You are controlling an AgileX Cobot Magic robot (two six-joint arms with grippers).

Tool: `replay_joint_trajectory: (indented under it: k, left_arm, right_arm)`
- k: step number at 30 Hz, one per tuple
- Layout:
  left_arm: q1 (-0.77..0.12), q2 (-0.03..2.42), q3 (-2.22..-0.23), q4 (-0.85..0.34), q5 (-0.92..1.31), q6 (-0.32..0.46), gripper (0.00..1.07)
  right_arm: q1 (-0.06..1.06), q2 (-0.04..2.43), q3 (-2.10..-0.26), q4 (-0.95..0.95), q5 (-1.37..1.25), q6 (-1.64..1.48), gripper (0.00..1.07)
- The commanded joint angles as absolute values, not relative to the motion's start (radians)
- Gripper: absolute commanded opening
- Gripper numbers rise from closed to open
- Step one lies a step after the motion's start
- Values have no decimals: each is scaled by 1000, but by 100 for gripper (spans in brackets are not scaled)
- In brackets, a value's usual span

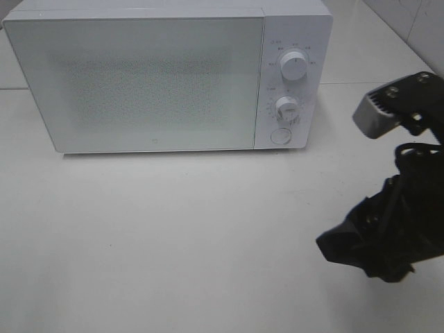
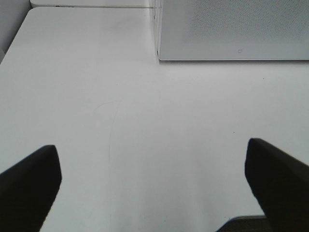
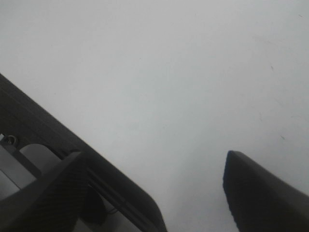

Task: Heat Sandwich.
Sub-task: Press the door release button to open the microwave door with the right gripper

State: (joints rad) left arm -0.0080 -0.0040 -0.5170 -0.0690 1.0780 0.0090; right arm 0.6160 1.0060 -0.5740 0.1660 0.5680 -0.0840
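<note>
- We saw the microwave (image 1: 139, 83) standing at the far side of the white table (image 1: 173, 236), with its frosted door (image 1: 146, 87) shut.
- On the panel to the right of the door, the upper knob (image 1: 294, 66) sat above the lower knob (image 1: 286, 107), and a round button (image 1: 280, 135) sat below both.
- We could not tell where the sandwich was. It showed in none of the three views, and the frosted door hid the inside of the microwave.
- The left gripper (image 2: 150, 147) was spread wide, one dark finger (image 2: 29, 188) at each side of its wrist view. Only bare table lay between them, and nothing was held.
- From that wrist view, the front lower corner of the microwave lay ahead of the left gripper, well apart from its fingertips.
- The right gripper (image 3: 154, 159) was also spread, one finger (image 3: 260, 193) clear of the other, with plain table between them and nothing in its grasp.
- In the high view, the right arm (image 1: 395, 229) hung over the table's right side, to the right of the microwave and nearer the camera, touching neither the panel nor the knobs.
- The left arm did not show in the high view.
</note>
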Motion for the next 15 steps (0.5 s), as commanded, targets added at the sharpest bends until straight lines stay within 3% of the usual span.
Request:
replay_joint_trajectory:
  k: [1, 15]
  left_arm:
    - [-1, -24, -515, -69, 1071, 10, 98]
    - [-1, -24, -515, -69, 1071, 10, 98]
  right_arm:
    - [616, 892, -611, 80, 753, -34, 76]
    - [616, 508, -671, -97, 1054, 51, 76]
